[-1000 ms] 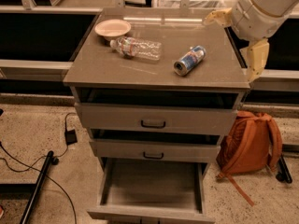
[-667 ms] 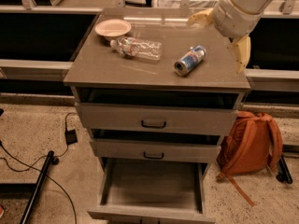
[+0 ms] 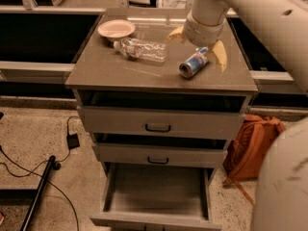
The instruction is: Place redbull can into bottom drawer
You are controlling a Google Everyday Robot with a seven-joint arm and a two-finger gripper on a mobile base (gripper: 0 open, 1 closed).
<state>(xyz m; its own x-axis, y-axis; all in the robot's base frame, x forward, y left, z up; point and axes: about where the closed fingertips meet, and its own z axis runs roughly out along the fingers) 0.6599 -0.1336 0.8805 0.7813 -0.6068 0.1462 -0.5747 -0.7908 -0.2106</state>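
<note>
The redbull can (image 3: 193, 63) lies on its side on the cabinet top (image 3: 110, 71), right of centre, its silver top facing the front. My gripper (image 3: 198, 46) hangs just above and behind the can, open, with one yellow-tipped finger (image 3: 175, 34) to the can's left and the other (image 3: 220, 57) to its right. The can's far end sits between them. The bottom drawer (image 3: 155, 220) is pulled out at floor level and its grey inside is bare.
A clear plastic bottle (image 3: 142, 49) lies left of the can and a pale bowl (image 3: 116, 29) stands at the back left. Two upper drawers with dark handles (image 3: 158, 128) are slightly ajar. An orange backpack (image 3: 252, 148) leans at the right; cables (image 3: 43, 170) run over the floor at the left.
My arm has swung left and down from the cabinet's right edge, bringing the open gripper over the can. The can, bottle and bowl have not moved.
</note>
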